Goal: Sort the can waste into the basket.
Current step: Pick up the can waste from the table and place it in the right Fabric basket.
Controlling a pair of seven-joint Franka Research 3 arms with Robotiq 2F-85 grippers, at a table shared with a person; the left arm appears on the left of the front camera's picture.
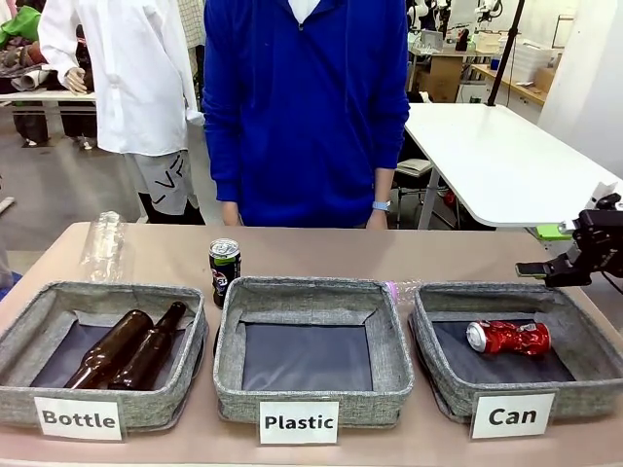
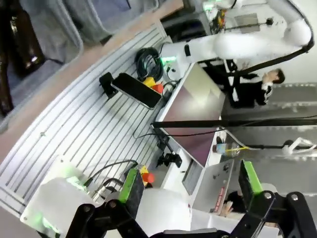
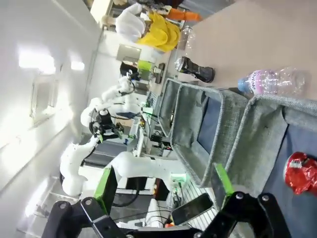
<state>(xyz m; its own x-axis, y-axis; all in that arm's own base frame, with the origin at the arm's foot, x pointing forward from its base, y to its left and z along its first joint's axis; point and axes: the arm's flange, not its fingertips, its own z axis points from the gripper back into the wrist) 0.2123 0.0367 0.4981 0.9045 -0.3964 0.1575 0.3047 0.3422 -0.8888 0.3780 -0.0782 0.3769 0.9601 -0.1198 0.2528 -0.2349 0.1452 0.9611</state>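
A crushed red can (image 1: 508, 337) with a silver top lies inside the grey basket (image 1: 435, 375) labelled "Can" at the right; the right wrist view shows this red can (image 3: 302, 173) too, behind the basket's wall (image 3: 257, 134). A black can (image 1: 225, 270) with green marks stands upright on the table behind the gap between the left and middle baskets, and it appears farther off as the black can (image 3: 195, 69). My right gripper (image 1: 545, 269) hovers open over the far right corner of the Can basket, its jaws (image 3: 163, 186) empty. My left gripper (image 2: 190, 183) is open and empty, to the left of the Bottle basket.
The "Bottle" basket (image 1: 24, 389) holds two brown glass bottles (image 1: 127, 348). The "Plastic" basket (image 1: 229, 375) stands in the middle. One clear plastic bottle (image 1: 102, 243) lies at the far left, another (image 1: 399, 289) between the middle and right baskets. A person in blue (image 1: 307, 107) stands at the far edge.
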